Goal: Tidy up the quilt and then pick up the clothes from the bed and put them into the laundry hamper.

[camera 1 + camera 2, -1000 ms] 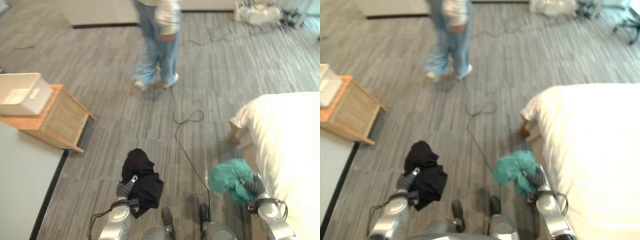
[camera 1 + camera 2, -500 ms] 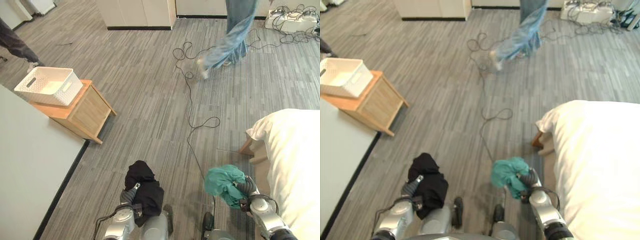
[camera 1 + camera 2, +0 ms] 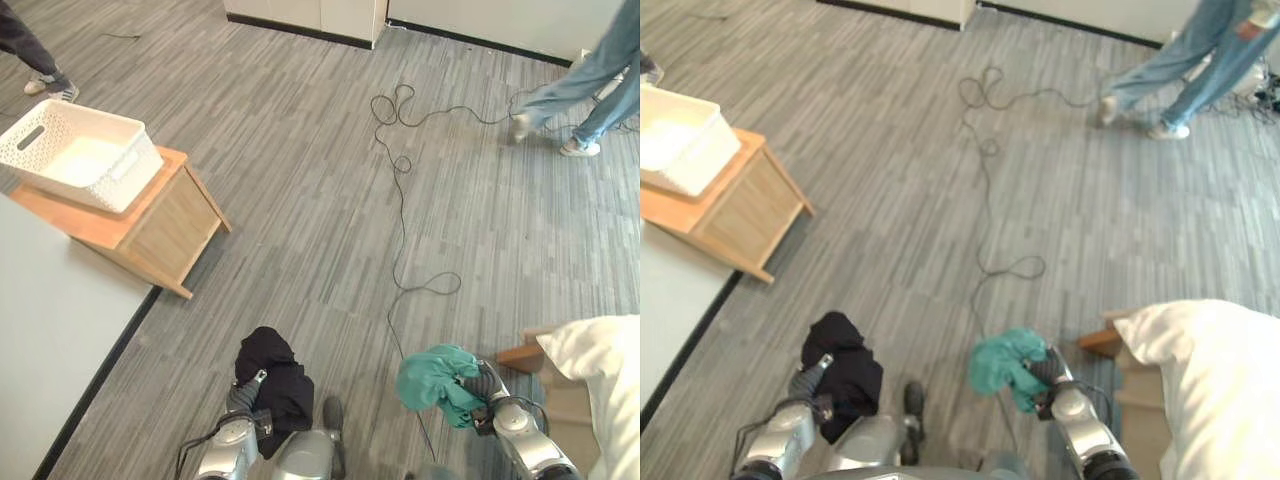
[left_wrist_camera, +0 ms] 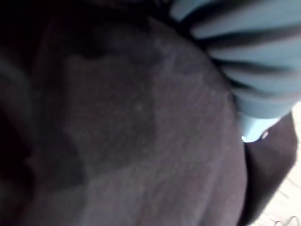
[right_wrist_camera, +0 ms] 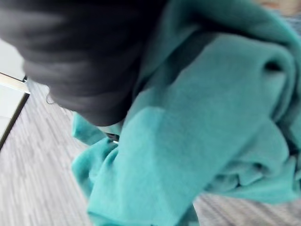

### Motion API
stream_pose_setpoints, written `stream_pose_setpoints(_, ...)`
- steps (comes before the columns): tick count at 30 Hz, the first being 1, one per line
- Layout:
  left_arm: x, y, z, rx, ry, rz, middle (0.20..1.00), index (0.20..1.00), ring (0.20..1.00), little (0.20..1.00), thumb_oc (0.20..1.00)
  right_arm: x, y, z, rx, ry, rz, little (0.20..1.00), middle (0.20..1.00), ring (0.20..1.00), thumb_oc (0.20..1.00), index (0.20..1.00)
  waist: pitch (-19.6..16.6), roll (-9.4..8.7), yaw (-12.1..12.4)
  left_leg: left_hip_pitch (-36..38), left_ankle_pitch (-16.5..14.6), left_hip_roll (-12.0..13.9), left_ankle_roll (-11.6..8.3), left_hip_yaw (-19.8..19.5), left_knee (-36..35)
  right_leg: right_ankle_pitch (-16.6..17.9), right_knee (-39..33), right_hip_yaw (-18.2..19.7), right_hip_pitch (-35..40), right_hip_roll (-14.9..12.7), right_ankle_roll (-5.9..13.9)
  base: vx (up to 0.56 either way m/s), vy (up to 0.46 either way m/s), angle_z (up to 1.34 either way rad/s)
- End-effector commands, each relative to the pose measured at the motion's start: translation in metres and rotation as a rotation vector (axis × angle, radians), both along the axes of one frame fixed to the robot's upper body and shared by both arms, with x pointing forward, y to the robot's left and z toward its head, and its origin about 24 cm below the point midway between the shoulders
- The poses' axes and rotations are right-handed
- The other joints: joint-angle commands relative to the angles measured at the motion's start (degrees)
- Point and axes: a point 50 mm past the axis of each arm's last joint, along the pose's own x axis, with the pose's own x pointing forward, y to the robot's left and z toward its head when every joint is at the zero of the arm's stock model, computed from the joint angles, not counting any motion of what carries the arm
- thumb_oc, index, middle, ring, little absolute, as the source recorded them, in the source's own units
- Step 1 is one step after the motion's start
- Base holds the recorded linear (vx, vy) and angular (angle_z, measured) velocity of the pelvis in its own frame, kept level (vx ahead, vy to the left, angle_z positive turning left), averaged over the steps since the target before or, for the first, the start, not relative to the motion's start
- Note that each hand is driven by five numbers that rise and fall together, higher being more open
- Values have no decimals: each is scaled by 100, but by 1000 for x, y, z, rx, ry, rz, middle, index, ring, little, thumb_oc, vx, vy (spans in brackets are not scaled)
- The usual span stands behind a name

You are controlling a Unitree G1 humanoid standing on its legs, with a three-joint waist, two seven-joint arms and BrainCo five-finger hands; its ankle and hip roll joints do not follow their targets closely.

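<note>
Two silver-grey rounded arms end in wrists under dark ribbed covers; the left hand shows a silver finger, the right hand a dark ribbed cuff above its glossy metal forearm

The hamper sits on a low wooden cabinet at the far left, well apart from the bed, whose corner lies at the near right. Between them a cable trails across the floor. Near the bottom, the left hand carries a bundled garment, and the right hand carries another cloth bundle just beside the bed. A person's legs stand at the far right.
</note>
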Motion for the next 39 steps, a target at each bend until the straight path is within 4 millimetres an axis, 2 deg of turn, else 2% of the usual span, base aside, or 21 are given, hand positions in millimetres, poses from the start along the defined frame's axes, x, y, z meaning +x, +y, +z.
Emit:
stream_pose_setpoints(1,5,19,15,135,-77,-24,200,200,200,200,200,20,-2,19,-11,-111,27,200,200,200,200,200,-116,-212,-137,485,-196,74,-676,-349,-360,943,-2997,-201,-228,-374,452,792,-229,73)
stream_pose_setpoints(2,8,19,16,152,-78,-34,200,200,200,200,200,17,-5,18,-12,-108,10,200,200,200,200,200,-127,-229,-283,632,-330,117,-790,-517,-360,1032,-3943,-264,-214,-491,442,940,-331,86)
stream_pose_setpoints(4,16,16,18,184,-82,-56,200,200,200,200,200,9,-13,15,-34,-82,-16,200,200,200,200,200,-151,-201,-637,1070,-829,281,-1033,-946,-360,1428,-5364,343,-551,-604,643,932,-284,174)
stream_pose_setpoints(5,17,14,18,188,-86,-56,200,200,200,200,200,9,-13,14,-52,-70,6,200,200,200,200,200,-163,-169,-780,1262,-946,353,-1075,-1039,-360,1529,-5379,703,-815,-582,789,780,-209,188)
stream_pose_setpoints(7,11,13,14,178,-79,-34,200,200,200,200,200,8,-11,12,-72,-54,37,200,200,200,200,200,-240,-245,-804,1677,-991,411,-1083,-1263,-301,1752,-5122,781,-761,-536,831,688,-238,123)
stream_pose_setpoints(9,2,13,9,147,-68,-8,200,200,200,200,200,5,-11,11,-73,-45,63,200,200,200,200,200,-306,-211,-761,1530,-636,591,-1117,-1373,893,1680,-4789,742,-506,-436,590,636,-362,102)
stream_pose_setpoints(11,-3,12,7,110,-64,7,200,200,200,200,200,10,-21,19,-91,-68,47,200,200,200,200,200,-131,-347,-580,438,163,706,-1069,-1198,3132,1488,-4703,564,1,-470,157,566,-538,144)
stream_pose_setpoints(12,-5,10,8,105,-67,-5,200,200,200,200,200,14,-27,28,-96,-109,23,200,200,200,200,200,13,-531,-319,-471,16,624,-979,-879,4223,1240,-4881,317,543,-451,-62,432,-476,108)
stream_pose_setpoints(14,-5,11,8,106,-67,-5,200,200,200,200,200,14,-27,28,-96,-110,22,200,200,200,200,200,-1,-550,-334,-503,36,602,-973,-890,4223,1252,-4889,305,525,-473,-59,327,-231,32)
stream_pose_setpoints(15,-6,8,7,112,-62,-27,200,200,200,200,200,21,-26,33,-95,-129,31,200,200,200,200,200,-21,-591,-91,-1123,-371,182,-954,-502,4283,1017,-5123,198,1031,-404,-48,592,-207,-3)
stream_pose_setpoints(17,-12,7,5,107,-50,-27,200,200,200,200,200,23,-27,34,-99,-138,25,200,200,200,200,200,-126,-537,131,-1364,-459,32,-906,-16,3349,811,-5219,65,1380,-320,31,742,-136,7)
stream_pose_setpoints(20,-19,4,0,115,-16,-65,200,200,200,200,200,24,-29,36,-104,-157,13,200,200,200,200,200,-409,-316,290,-1439,89,493,-947,1117,1096,383,-5382,-211,2017,-102,237,739,58,-16)
stream_pose_setpoints(22,-21,2,-3,114,3,-61,200,200,200,200,200,23,-29,36,-114,-158,10,200,200,200,200,200,-472,-307,359,-1422,307,659,-949,1598,369,254,-5380,-458,2378,-181,348,643,81,39)
stream_pose_setpoints(24,-23,3,-5,102,14,-38,200,200,200,200,200,22,-23,33,-96,-152,18,200,200,200,200,200,-619,-333,303,-1154,464,555,-799,1694,134,280,-5052,-599,2483,-195,458,561,97,64)
stream_pose_setpoints(27,-26,7,-11,128,61,-36,200,200,200,200,200,13,-13,23,-74,-118,28,200,200,200,200,200,-635,-573,317,-808,229,156,-435,1592,248,1429,-3019,-444,2024,-546,898,541,138,45)
stream_pose_setpoints(28,-24,10,-9,150,63,-36,200,200,200,200,200,11,-8,21,-60,-118,31,200,200,200,200,200,-586,-488,217,-523,105,190,-366,1541,198,1964,-2141,-334,1660,-613,898,545,143,32)
stream_pose_setpoints(30,-21,16,-7,186,61,-26,200,200,200,200,200,4,-10,17,-49,-98,11,200,200,200,200,200,-518,-319,-37,86,-56,215,-325,1220,-128,1946,-1252,-206,921,-714,806,634,116,92)
stream_pose_setpoints(33,-12,16,-1,218,31,-50,200,200,200,200,200,-3,-15,14,-39,-85,-15,200,200,200,200,200,-375,-267,-385,650,-276,174,-484,579,-304,1451,-1846,-186,193,-708,551,665,-83,111)
stream_pose_setpoints(35,-10,15,-1,247,30,-77,200,200,200,200,200,-5,-19,15,-34,-89,-39,200,200,200,200,200,-370,-343,-655,1051,-602,99,-721,70,-360,1354,-3327,-72,-101,-671,495,822,-256,149)
stream_pose_setpoints(37,-9,14,-1,274,35,-98,200,200,200,200,200,-8,-25,15,-40,-91,-69,200,200,200,200,200,-333,-360,-878,1336,-841,173,-925,-281,-360,1502,-4846,90,-266,-640,608,752,-256,150)
stream_pose_setpoints(39,-12,15,-5,291,63,-103,200,200,200,200,200,-8,-27,16,-54,-91,-66,200,200,200,200,200,-305,-303,-1081,1667,-1106,337,-1067,-539,-360,1846,-5410,412,-711,-690,861,700,-199,137)
